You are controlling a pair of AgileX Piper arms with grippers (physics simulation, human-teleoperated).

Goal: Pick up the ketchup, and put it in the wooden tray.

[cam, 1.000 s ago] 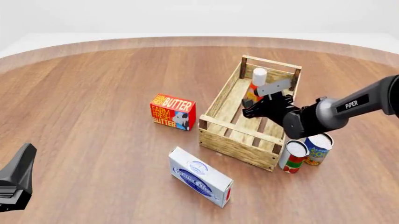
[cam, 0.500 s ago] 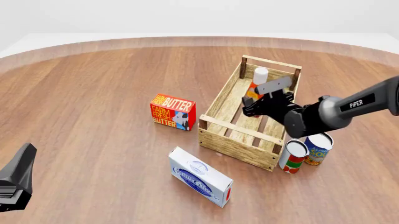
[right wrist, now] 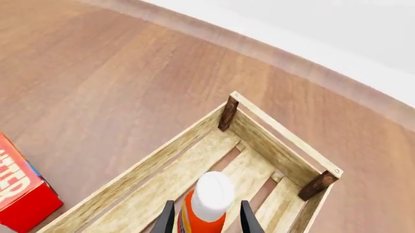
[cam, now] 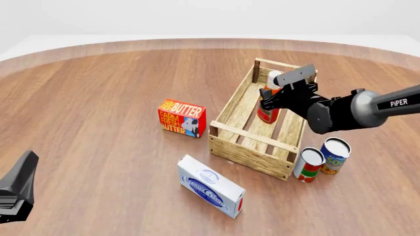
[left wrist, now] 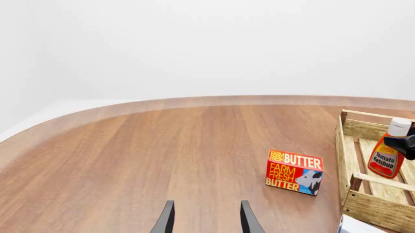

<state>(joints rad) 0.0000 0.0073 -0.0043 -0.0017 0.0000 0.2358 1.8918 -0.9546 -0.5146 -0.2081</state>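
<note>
The ketchup [cam: 268, 109] stands upright inside the wooden tray [cam: 231, 104], in its far half, base on the slatted floor. The left wrist view confirms it [left wrist: 385, 156] upright within the tray [left wrist: 349, 160], label facing that camera.

The right tool [cam: 274, 96] is over the tray at the bottle. In the right wrist view its two fingers [right wrist: 168, 219] sit either side of the bottle [right wrist: 206, 204], white cap between them; whether the pads press the bottle or stand just clear of it cannot be told from these views.

The left tool [cam: 16, 191] is at the near left corner of the bench [cam: 98, 98], roughly 8 o'clock from the tray and well apart from everything. Its fingers [left wrist: 166, 221] stand parted with nothing between them.

Other items on the bench:
- Butter box [cam: 182, 117], at 9 o'clock of the tray, near its left wall but not touching.
- White and blue carton [cam: 211, 185], lying flat at 7 o'clock of the tray.
- Two cans at 5 o'clock of the tray, upright, side by side: a red-and-white can [cam: 308, 164] just beside the tray's near right corner, and a blue-and-orange can [cam: 335, 155] to its right.
</note>
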